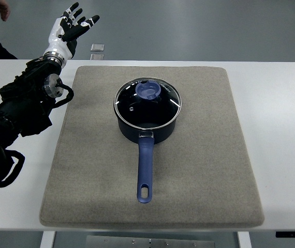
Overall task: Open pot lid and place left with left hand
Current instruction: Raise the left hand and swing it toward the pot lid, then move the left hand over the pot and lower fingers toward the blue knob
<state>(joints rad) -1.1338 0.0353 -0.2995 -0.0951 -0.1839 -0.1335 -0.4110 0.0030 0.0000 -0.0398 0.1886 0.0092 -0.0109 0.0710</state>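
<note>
Lid (147,101) seated on pot (146,129).
Pot stands at mat (199,170) centre, handle toward the camera. Left hand (70,27) is raised beyond the mat's far-left corner, fingers (88,21) spread, holding nothing.

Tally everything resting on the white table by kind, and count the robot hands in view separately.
Pot: 1
Glass lid, on the pot: 1
Grey mat: 1
Total on the table: 3
Robot hands: 1, the left hand, raised off the far left corner, fingers spread.
</note>
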